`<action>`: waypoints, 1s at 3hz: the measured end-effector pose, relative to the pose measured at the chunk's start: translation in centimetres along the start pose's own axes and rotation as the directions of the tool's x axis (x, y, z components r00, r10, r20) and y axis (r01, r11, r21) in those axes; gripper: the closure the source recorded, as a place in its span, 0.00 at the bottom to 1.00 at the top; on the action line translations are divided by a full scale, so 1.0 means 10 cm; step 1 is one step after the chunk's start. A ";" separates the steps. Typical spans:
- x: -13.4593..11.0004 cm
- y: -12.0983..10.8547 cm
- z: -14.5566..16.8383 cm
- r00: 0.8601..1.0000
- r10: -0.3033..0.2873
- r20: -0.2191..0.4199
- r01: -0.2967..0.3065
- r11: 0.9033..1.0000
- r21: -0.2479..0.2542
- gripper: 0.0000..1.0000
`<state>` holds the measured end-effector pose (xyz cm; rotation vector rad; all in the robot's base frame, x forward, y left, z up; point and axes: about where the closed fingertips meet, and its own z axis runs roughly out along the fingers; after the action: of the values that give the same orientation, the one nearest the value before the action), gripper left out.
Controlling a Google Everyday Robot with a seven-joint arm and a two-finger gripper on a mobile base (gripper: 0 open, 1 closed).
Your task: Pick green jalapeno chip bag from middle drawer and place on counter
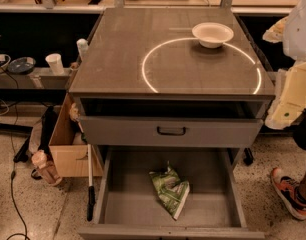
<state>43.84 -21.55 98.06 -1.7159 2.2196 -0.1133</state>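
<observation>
While the middle drawer (pixel 128 204) stood open nearest you, the green jalapeno chip bag (pixel 169 190) lay crumpled on its floor, a little right of centre, apart from every wall. You could judge it light, soft, slick foil, apt to crush or slide. The best hold looked to be a raised fold near its upper end, not the flat face. The gripper was at the right edge of the frame, wide open, well above and to the right of the bag. Above was a shut drawer front (pixel 171 130) with a black handle. Farther was the counter (pixel 118 49), with a white bowl (pixel 212 34) far right, on the circle line.
</observation>
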 end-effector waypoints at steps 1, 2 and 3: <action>0.00 0.03 0.05 1.000 0.007 0.011 -0.007 1.000 0.013 0.00; 0.02 0.08 0.19 1.000 0.017 0.026 -0.018 1.000 0.018 0.00; -0.03 0.19 0.47 0.999 0.016 0.045 -0.016 1.000 -0.005 0.00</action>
<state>43.60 -20.13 93.20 -1.6862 2.2021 -0.0650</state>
